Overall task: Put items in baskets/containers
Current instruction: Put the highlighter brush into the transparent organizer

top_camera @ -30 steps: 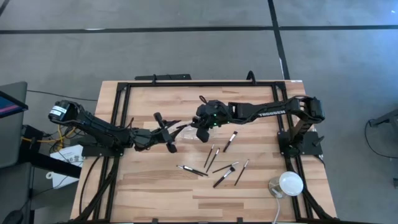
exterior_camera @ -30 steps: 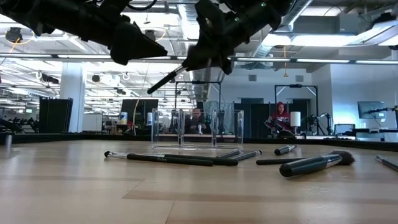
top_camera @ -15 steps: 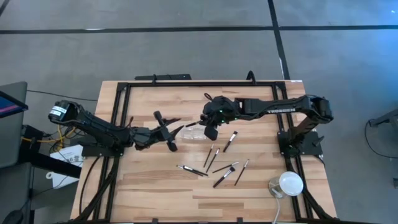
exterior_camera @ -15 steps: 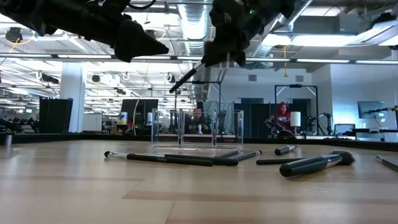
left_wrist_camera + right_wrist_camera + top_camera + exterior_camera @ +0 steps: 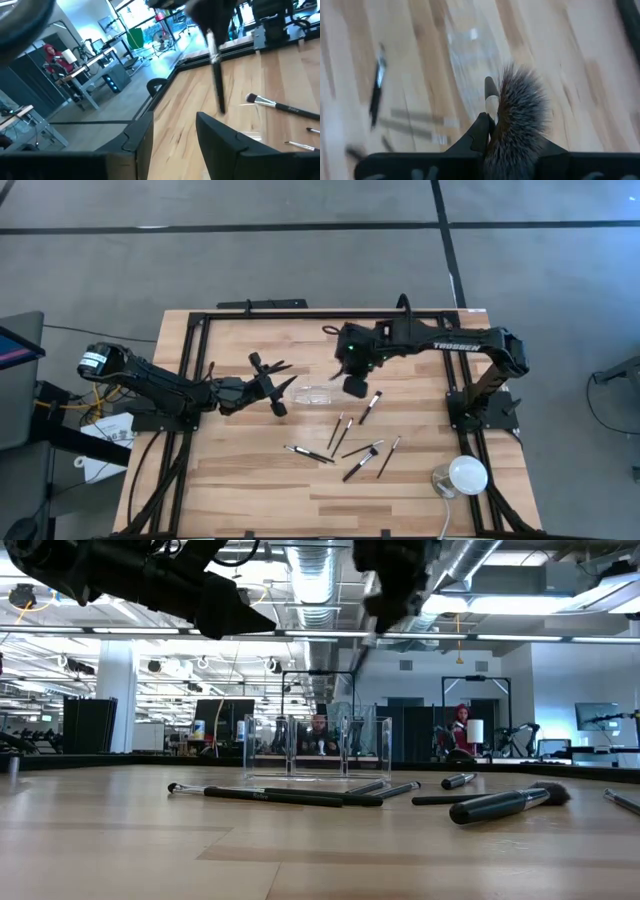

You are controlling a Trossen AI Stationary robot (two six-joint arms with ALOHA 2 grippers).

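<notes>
My right gripper (image 5: 352,372) hovers over the table's middle, just right of the clear container (image 5: 315,393), and is shut on a fan-headed makeup brush (image 5: 216,70). The handle of that brush hangs down from it. The container stands on the wood on its flat bottom (image 5: 318,748). Left of it, my left gripper (image 5: 271,385) is raised and level, open, with nothing between its fingers (image 5: 220,142). Several more brushes (image 5: 345,442) lie flat on the table, nearer than the container and to its right. My right gripper pinches the brush between its two fingers (image 5: 479,134) at the head end, right below the fan of bristles (image 5: 520,112). It comes from above, pointing steeply down. The silver ferrule (image 5: 212,50) and dark handle hang beneath, lifted clear of the table.
A white dome-shaped object (image 5: 465,477) sits at the near right corner. A black frame (image 5: 300,315) runs around the tabletop's far and side edges. Bare wood lies left of the brushes along the near edge (image 5: 230,480).
My right gripper has risen and gone toward the table's right edge, tipping from a shallow slant to point steeply down. The brush it holds has swung from slanting out toward the left to hanging nearly upright beside the container.
</notes>
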